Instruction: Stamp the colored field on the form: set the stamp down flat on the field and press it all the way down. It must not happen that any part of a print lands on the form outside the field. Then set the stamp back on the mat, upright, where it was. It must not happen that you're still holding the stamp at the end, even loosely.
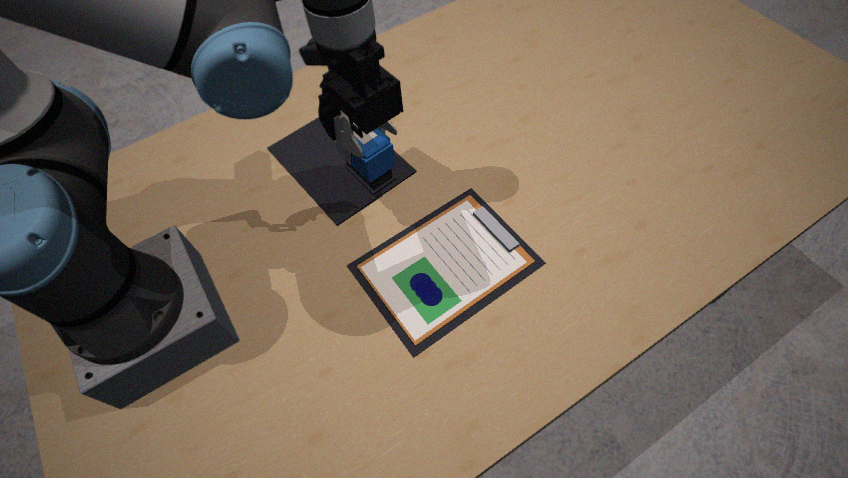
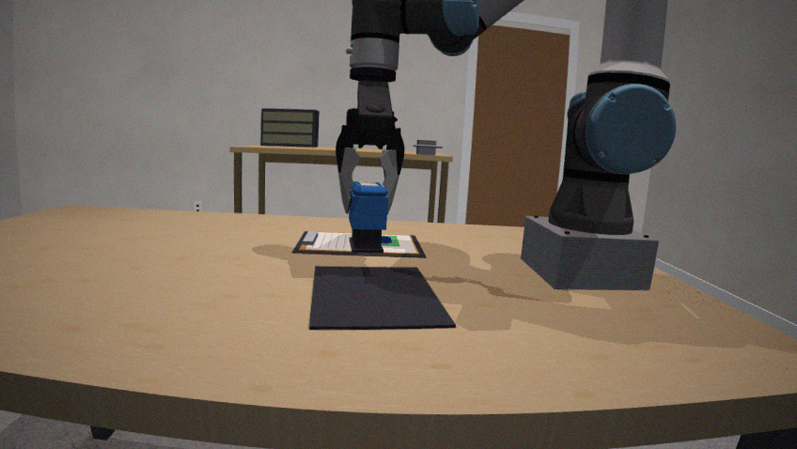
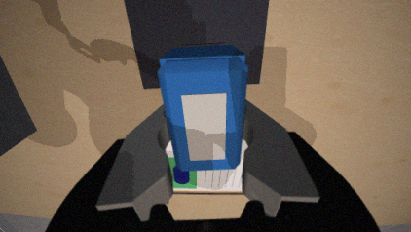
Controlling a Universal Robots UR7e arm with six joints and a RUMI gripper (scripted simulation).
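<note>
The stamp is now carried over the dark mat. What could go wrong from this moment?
1. The claw grips only the upper part of the blue stamp, which hangs well above the dark mat. Releasing from this height could tip it over instead of leaving it upright.
2. In the top view the stamp appears near one edge of the mat, so it might land partly off it.
3. The green field already carries an ink mark; drifting back toward the form could smear it.
</note>
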